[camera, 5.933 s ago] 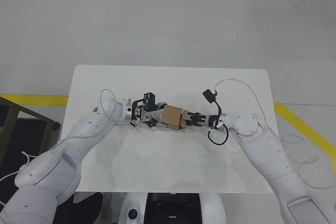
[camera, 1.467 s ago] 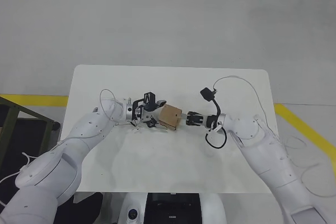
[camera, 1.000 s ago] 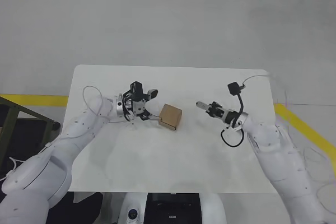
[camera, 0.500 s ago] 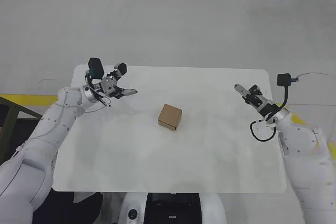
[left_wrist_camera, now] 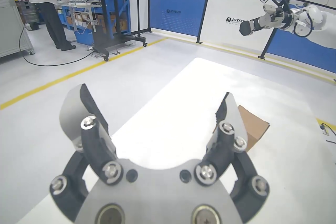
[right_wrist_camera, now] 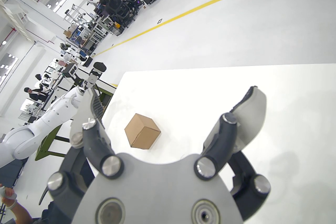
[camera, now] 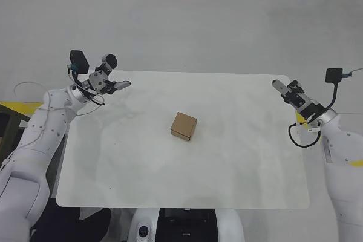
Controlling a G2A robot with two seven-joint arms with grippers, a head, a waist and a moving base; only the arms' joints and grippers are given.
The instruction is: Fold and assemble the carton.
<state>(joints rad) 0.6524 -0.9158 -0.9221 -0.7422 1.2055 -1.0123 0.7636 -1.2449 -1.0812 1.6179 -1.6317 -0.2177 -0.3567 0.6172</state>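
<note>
The brown carton (camera: 184,126) stands closed as a small cube in the middle of the white table (camera: 230,175), with nothing touching it. It shows too in the right wrist view (right_wrist_camera: 142,131) and partly behind a finger in the left wrist view (left_wrist_camera: 253,126). My left gripper (camera: 116,86) hangs open and holds nothing above the table's far left corner; its wrist view shows the fingers spread wide (left_wrist_camera: 155,104). My right gripper (camera: 285,88) is open with nothing in it over the far right corner (right_wrist_camera: 170,101). Both are far from the carton.
A dark green frame (camera: 3,130) stands beside the table's left edge. A yellow floor line (camera: 323,130) runs past the right side. The table has bare surface all around the carton.
Both grippers let go of the carton and drew back from the table's middle to its far corners. The carton stays put, closed, in the centre.
</note>
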